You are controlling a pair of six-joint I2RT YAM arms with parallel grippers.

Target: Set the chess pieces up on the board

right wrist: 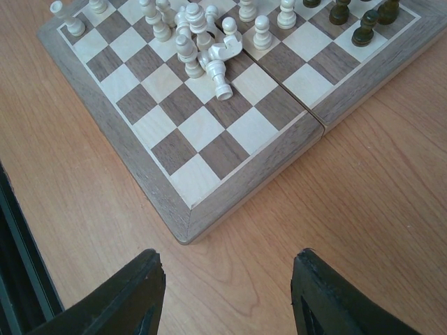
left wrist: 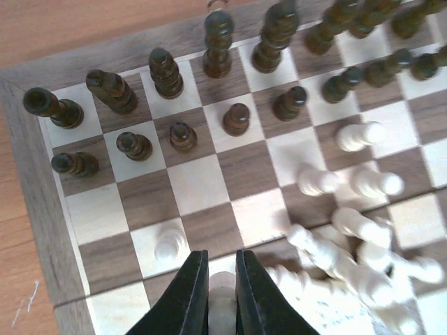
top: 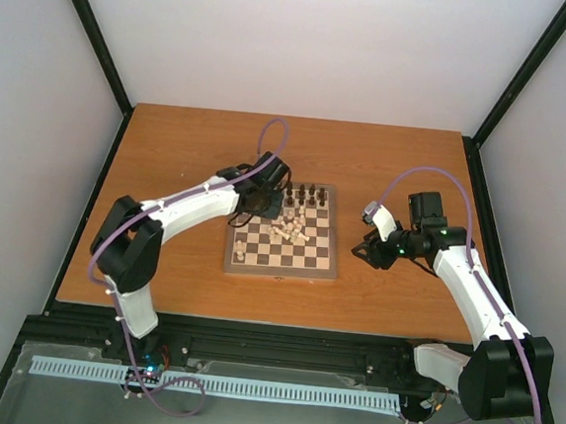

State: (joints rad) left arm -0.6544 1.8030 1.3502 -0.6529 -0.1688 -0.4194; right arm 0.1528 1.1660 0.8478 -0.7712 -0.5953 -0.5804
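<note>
A pale piece (left wrist: pixel 222 287) is gripped between the left fingers (left wrist: pixel 192 293), which are closed tightly on it above the left part of the board (left wrist: pixel 35 195). Whether it touches the square beneath cannot be told. A standing pale pawn (left wrist: pixel 170 244) is seen just beside the fingers on one side, and a heap of toppled pale pieces (left wrist: pixel 349 258) crowds the other. Along the far edge the dark pieces (left wrist: pixel 164 73) are ranged upright in two rows. The right fingers (right wrist: pixel 150 286) are spread wide with nothing held, above the wooden surface (right wrist: pixel 363 174) just off the board's corner.
</note>
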